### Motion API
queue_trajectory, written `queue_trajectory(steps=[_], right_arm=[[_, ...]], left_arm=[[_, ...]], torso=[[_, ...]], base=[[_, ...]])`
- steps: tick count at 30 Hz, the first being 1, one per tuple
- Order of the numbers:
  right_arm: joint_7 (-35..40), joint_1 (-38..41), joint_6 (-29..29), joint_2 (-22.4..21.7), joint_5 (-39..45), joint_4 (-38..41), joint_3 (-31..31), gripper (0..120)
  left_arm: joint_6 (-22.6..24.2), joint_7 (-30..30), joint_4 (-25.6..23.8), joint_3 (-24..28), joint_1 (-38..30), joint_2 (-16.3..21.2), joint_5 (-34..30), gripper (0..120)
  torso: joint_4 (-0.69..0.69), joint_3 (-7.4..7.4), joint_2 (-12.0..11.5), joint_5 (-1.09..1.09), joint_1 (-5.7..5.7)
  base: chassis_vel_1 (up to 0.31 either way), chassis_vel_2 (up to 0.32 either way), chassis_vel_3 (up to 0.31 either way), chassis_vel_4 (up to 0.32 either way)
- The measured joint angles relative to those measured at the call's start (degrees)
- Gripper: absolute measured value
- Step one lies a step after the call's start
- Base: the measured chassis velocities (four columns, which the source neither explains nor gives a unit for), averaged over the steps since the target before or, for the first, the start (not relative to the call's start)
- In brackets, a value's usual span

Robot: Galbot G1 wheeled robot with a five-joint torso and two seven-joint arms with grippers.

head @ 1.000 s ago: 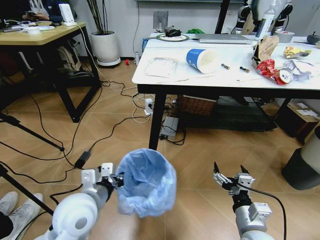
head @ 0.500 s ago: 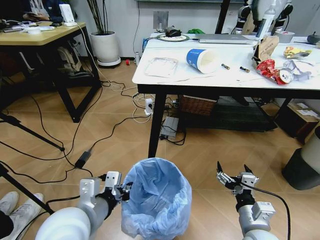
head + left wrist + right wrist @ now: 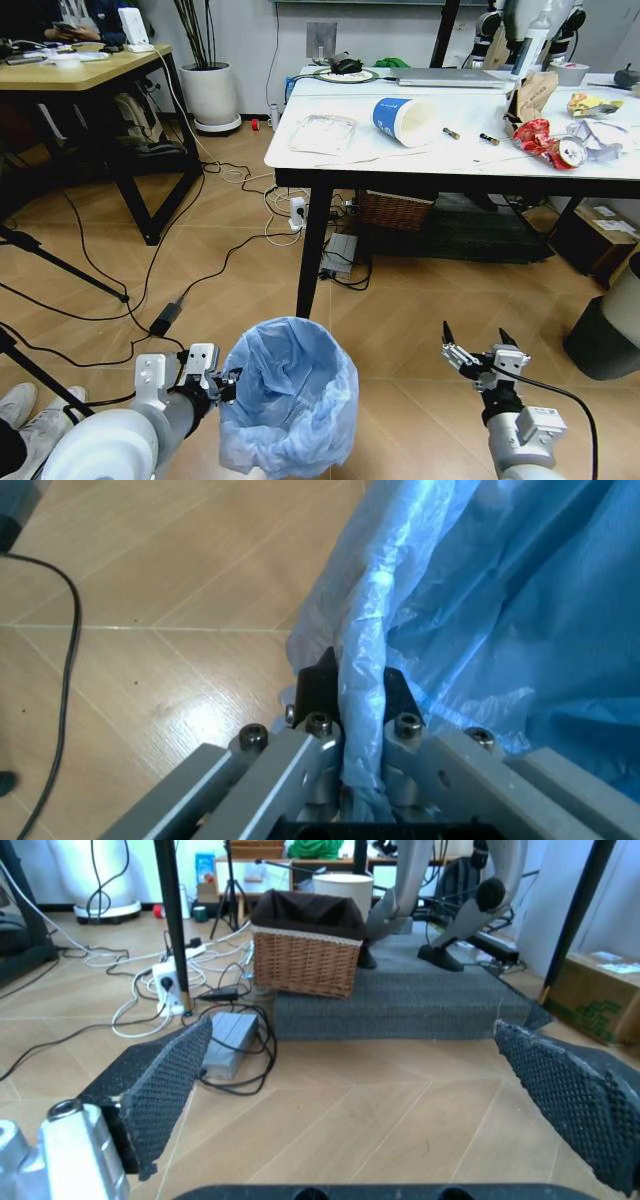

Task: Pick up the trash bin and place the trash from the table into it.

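Between the left gripper's (image 3: pixel 352 682) pinching fingers (image 3: pixel 316 686) — the trash bin's (image 3: pixel 290 395) blue bag rim, bin hanging low over the floor; right gripper (image 3: pixel 480 348) idling beside it, fingers spread wide; trash (image 3: pixel 545 137) lying on the table (image 3: pixel 470 155) beyond.

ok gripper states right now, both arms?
Left gripper: shut on the rim of the trash bin.
Right gripper: open, holding nothing, low over the floor.
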Motion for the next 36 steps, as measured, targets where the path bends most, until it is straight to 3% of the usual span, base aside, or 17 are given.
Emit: queue_trajectory(steps=[13,24,36], right_arm=[[1.04,-2.33,-2.0,0.14,4.77,5.61,-0.93,100],[2.55,-3.23,-4.4,-1.03,7.24,12.79,0.43,100],[3.67,-3.7,-6.29,-0.82,11.51,13.94,2.24,100]], left_arm=[[0.0,0.02,0.13,-2.76,0.21,-1.39,-0.14,0],[0.02,0.02,0.18,-3.23,0.14,-2.67,-0.01,0],[0.02,0.01,0.2,-2.11,-0.65,-2.98,0.23,0]], torso=[[0.0,1.31,1.68,0.0,0.4],[0.0,3.52,4.56,0.0,1.04],[0.0,5.54,7.35,0.0,1.8]], base=[[0.0,0.0,0.0,0.0],[0.0,0.0,0.0,0.0],[0.0,0.0,0.0,0.0]])
